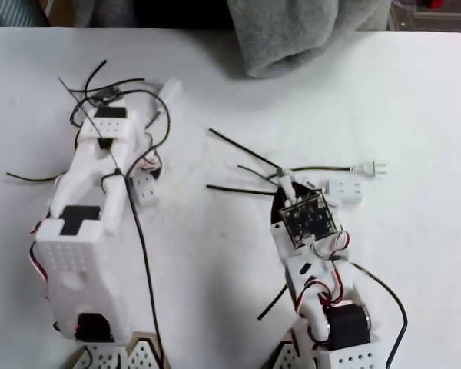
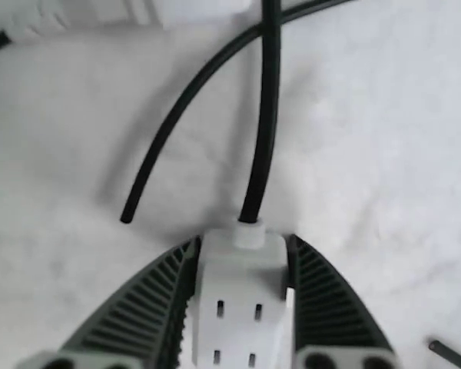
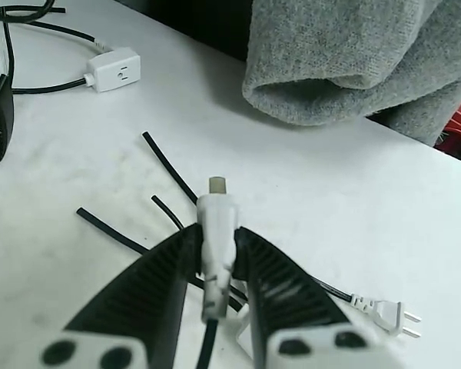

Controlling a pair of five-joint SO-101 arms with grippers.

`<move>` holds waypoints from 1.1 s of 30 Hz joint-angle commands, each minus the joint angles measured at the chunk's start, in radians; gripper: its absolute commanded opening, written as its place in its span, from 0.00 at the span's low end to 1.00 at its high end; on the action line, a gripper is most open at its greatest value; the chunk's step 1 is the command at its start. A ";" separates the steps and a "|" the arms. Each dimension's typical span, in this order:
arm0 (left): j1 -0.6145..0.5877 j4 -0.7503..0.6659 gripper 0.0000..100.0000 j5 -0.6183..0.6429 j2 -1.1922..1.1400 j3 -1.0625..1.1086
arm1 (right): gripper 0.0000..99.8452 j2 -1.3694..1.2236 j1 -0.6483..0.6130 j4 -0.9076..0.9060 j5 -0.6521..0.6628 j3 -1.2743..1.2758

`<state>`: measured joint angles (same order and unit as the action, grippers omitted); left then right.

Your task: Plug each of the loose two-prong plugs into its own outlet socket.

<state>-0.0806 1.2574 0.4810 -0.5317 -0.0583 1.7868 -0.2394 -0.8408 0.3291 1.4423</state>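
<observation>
Left tool (image 2: 242, 246) clamped on a white outlet socket (image 2: 238, 307), black cord (image 2: 263, 115) trailing away. Right tool (image 3: 215, 233) gripping a white two-prong plug (image 3: 215, 211) over the surface (image 3: 330, 192); second plug (image 3: 384, 314) lying loose nearby.

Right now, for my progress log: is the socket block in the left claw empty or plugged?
Empty: the socket block in the left claw shows bare slots, nothing inserted; the right claw grips a plug apart from it.
</observation>
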 commanded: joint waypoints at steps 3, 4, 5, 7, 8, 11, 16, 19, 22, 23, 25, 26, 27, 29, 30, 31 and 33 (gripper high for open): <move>0.119 0.026 0.04 0.115 0.002 -0.031 | 0.02 0.008 0.001 0.025 0.003 -0.009; 0.130 0.025 0.04 0.157 0.002 -0.031 | 0.02 0.008 0.001 0.025 0.003 -0.009; 0.136 0.020 0.04 0.193 0.001 -0.031 | 0.02 0.008 0.001 0.025 0.003 -0.009; 0.143 0.018 0.04 0.255 -0.001 -0.031 | 0.02 0.008 0.001 0.025 0.003 -0.009; 0.145 0.020 0.04 0.279 -0.001 -0.031 | 0.02 0.008 0.001 0.025 0.003 -0.009; 0.162 0.026 0.04 0.359 0.001 -0.031 | 0.02 0.007 0.001 0.025 -0.003 -0.009; 0.231 0.040 0.08 0.519 0.007 -0.032 | 0.02 0.007 -0.004 0.025 -0.005 -0.009; 0.297 0.044 0.17 0.640 0.007 -0.031 | 0.02 0.007 -0.005 0.025 -0.005 -0.009; 0.360 0.072 0.21 0.695 0.004 -0.071 | 0.02 0.007 -0.007 0.025 -0.005 -0.009; 0.377 0.089 0.21 0.684 -0.001 -0.097 | 0.02 0.007 -0.007 0.025 -0.005 -0.009; 0.410 0.121 0.19 0.643 -0.001 -0.144 | 0.02 0.007 -0.007 0.025 -0.005 -0.009; 0.424 0.138 0.16 0.611 -0.001 -0.167 | 0.02 0.007 -0.007 0.025 -0.005 -0.009; 0.438 0.152 0.14 0.565 -0.001 -0.187 | 0.02 0.007 -0.007 0.025 -0.005 -0.009; 0.463 0.152 0.07 0.453 -0.001 -0.207 | 0.02 0.007 -0.004 0.025 -0.005 -0.009; 0.472 0.149 0.04 0.410 -0.002 -0.212 | 0.02 0.007 -0.004 0.025 -0.005 -0.009; 0.483 0.129 0.02 0.384 -0.002 -0.207 | 0.02 0.007 -0.004 0.025 -0.005 -0.009; 0.503 0.089 0.04 0.379 -0.007 -0.201 | 0.02 0.007 -0.001 0.025 -0.005 -0.009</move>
<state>0.3874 1.3878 0.9030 -0.5409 -0.2194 1.7868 -0.2394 -0.8408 0.3291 1.4423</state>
